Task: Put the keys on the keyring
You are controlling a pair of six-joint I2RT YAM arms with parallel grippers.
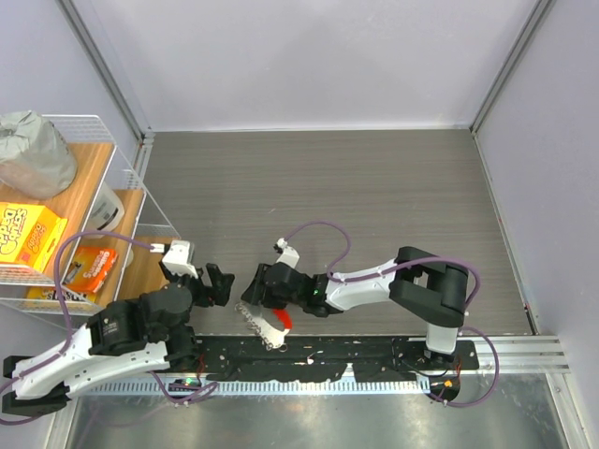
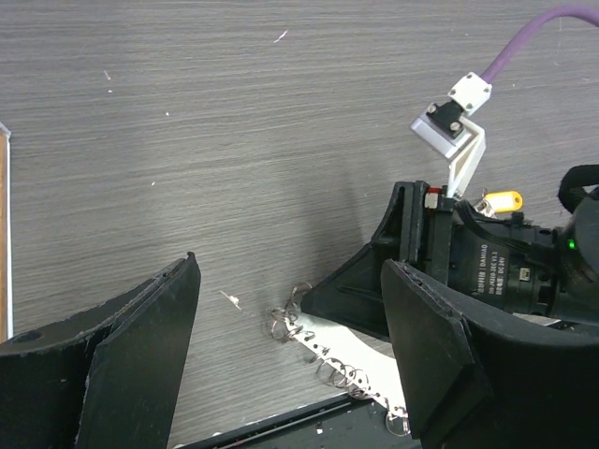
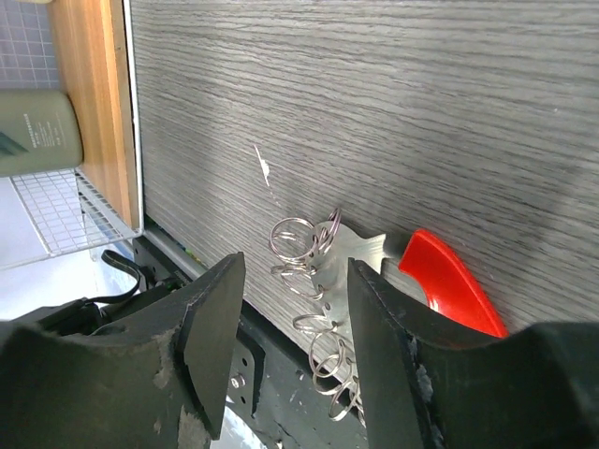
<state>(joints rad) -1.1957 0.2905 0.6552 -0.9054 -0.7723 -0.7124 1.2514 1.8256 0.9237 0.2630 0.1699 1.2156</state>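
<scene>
Right gripper (image 3: 295,281), jaws apart, is straddling the keyring (image 3: 309,245) at lower centre; a red handle (image 2: 501,199) is lying beside it

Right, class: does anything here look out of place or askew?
The keyring lies at the near edge of the table, its rings spilling onto the black rail. A small white scrap lies nearby.

Right end effector (image 3: 292,327) overhangs the keyring (image 3: 351,253); wire shelf (image 1: 94,173) flanks left.
</scene>
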